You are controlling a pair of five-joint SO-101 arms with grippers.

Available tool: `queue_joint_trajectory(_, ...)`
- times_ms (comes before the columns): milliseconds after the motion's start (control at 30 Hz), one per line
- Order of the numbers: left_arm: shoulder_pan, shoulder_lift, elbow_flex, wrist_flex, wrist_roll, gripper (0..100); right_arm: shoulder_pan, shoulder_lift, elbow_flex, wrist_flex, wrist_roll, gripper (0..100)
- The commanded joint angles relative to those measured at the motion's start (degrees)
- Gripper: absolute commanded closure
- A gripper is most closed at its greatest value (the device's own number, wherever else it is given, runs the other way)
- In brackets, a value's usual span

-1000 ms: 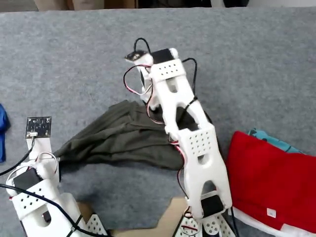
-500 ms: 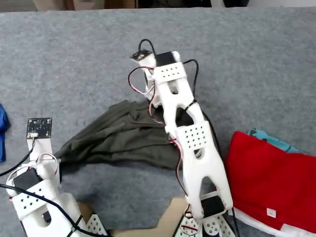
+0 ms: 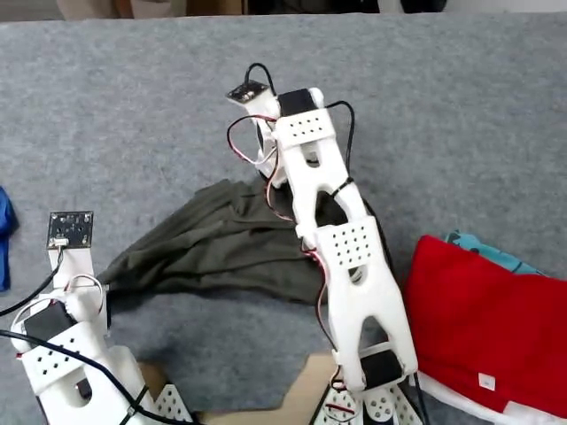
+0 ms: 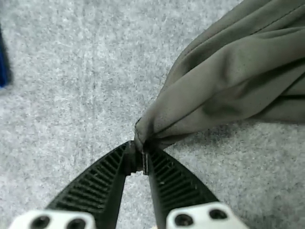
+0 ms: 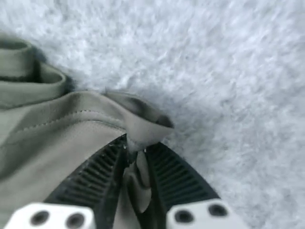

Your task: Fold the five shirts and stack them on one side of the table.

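An olive-green shirt [image 3: 217, 243] lies bunched and stretched across the grey table's middle. My left gripper [image 4: 143, 160] is shut on one pinched corner of the olive shirt [image 4: 228, 81], at the shirt's near-left end. Over the shirt's far edge stands my right gripper [image 5: 136, 153], shut on a fold of the olive shirt [image 5: 57, 129]. The right arm [image 3: 332, 230] reaches across the cloth from the near side. A folded red shirt [image 3: 487, 319] lies at the right on a teal one [image 3: 483, 246] and a white one [image 3: 461, 397].
A blue garment [image 3: 4, 235] peeks in at the left edge, also seen as a blue strip [image 4: 4, 62]. A brown cardboard piece [image 3: 292, 394] lies between the arm bases. Bare grey felt [image 3: 443, 115] covers the far half of the table.
The right arm has moved a little across the table and shut its gripper on a fold of the shirt. The left arm has stayed put.
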Motion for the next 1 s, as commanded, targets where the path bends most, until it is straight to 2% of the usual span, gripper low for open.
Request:
queue_joint_trajectory(0, 0.1, -0.6, -0.1, 0.3, 0.4, 98, -0.2, -4.9, -1.2, -3.3, 1.1, 97.3)
queue_joint_trajectory(133, 0.3, -0.6, -0.1, 0.3, 0.4, 98, -0.3, -3.7, -1.5, -6.2, 1.6, 95.5)
queue_joint_trajectory(267, 0.3, -0.6, -0.1, 0.3, 0.6, 98, -0.3, -2.2, -1.5, -6.2, 1.6, 86.0)
queue_joint_trajectory(367, 0.4, -0.6, -0.2, -0.2, 3.4, 98, -0.3, -2.0, -1.8, -5.5, 3.0, 81.9)
queue_joint_trajectory(667, 0.5, -0.6, -0.2, -1.1, 3.6, 98, -0.3, -1.5, -18.7, 1.1, 4.2, 81.5)
queue_joint_trajectory(967, 0.5, -0.6, -0.1, -3.4, 3.6, 98, 0.0, -1.5, -6.0, -11.0, 1.4, 81.5)
